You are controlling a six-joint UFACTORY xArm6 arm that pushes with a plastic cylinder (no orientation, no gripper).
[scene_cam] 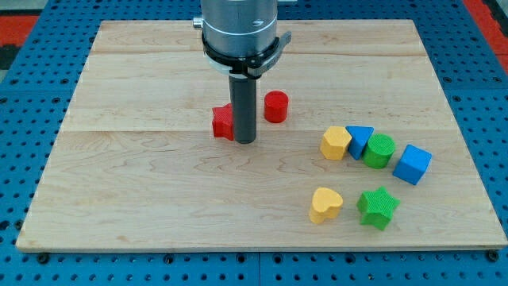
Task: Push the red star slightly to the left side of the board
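Nothing legible is showing anywhere in the camera view. No text, label, brand, number or sign is appearing on the wooden board [119, 199], on the coloured blocks, on the arm's metal housing [238, 28] or on the blue perforated table [24, 119] surrounding the board.

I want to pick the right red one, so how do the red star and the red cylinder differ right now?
The red star has a pointed outline; the red cylinder is round with a flat top. The star sits on the view's left of my tip, up against the rod and partly hidden by it; the cylinder stands clear on the rod's right, fully visible. Both are the same red and rest on the wooden board.
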